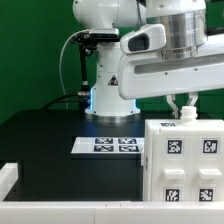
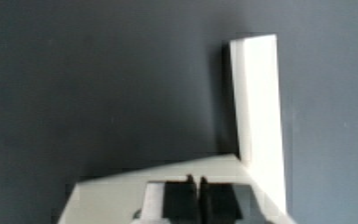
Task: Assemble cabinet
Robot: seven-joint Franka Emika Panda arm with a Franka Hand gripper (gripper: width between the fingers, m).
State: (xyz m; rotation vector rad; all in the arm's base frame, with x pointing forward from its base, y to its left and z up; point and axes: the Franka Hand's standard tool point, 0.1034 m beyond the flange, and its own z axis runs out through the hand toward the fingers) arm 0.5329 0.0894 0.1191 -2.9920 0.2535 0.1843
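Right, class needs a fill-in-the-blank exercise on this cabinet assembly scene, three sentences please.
1. The large white plastic box-shaped cabinet carries square black-and-white ____ on its front face.
2. The flat white marker board lies on the ____ table.
3. In the exterior view, the gripper is directly ____ the cabinet.

Missing words: tags; black; above
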